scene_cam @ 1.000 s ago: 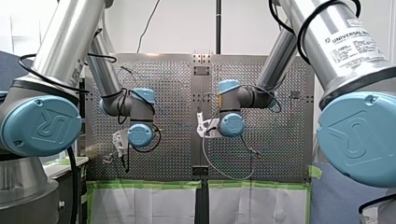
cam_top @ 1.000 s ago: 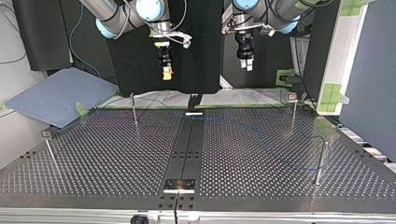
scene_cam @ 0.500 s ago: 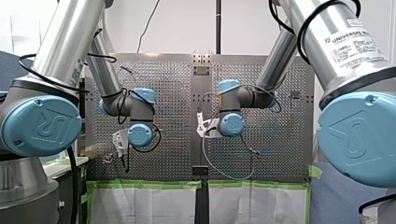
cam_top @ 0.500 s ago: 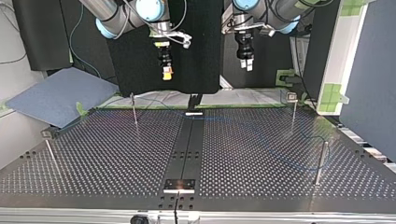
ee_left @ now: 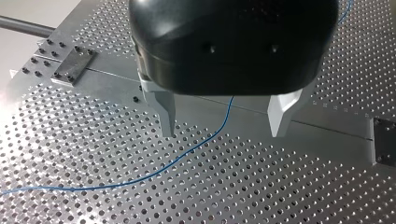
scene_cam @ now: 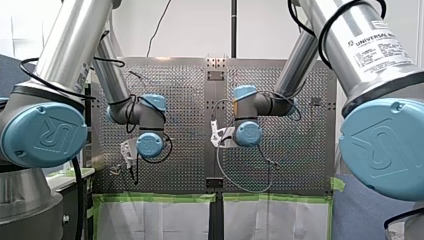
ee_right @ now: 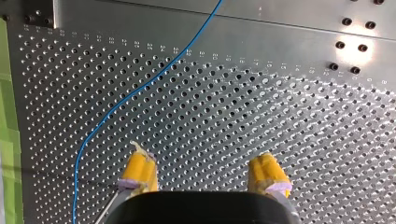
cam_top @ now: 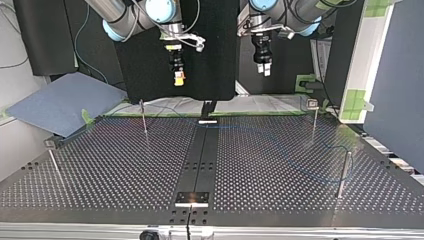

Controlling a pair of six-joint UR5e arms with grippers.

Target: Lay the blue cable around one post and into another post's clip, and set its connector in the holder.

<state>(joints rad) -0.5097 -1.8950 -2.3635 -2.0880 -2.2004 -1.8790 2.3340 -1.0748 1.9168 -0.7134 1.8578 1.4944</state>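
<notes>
The thin blue cable (ee_left: 187,151) lies loose on the perforated table (ee_left: 70,154); it runs under my left gripper (ee_left: 224,126), which hangs above it, open, with nothing between its pale metal fingers (ee_left: 165,111). In the right wrist view the blue cable (ee_right: 140,88) curves past, ahead of and beside my right gripper (ee_right: 204,158), whose yellow pads (ee_right: 139,170) stand open and empty. In the top view both grippers hang high over the far edge: left gripper (cam_top: 264,69), right gripper (cam_top: 177,79). The cable (cam_top: 280,134) shows faintly towards a post (cam_top: 343,172). I cannot make out the connector.
Other thin posts stand on the table: one at the top view's back left (cam_top: 144,117), one at the back right (cam_top: 314,120), one at the near left (cam_top: 54,165). A dark strip (cam_top: 200,160) runs down the middle. A blue-grey mat (cam_top: 65,100) lies off the table.
</notes>
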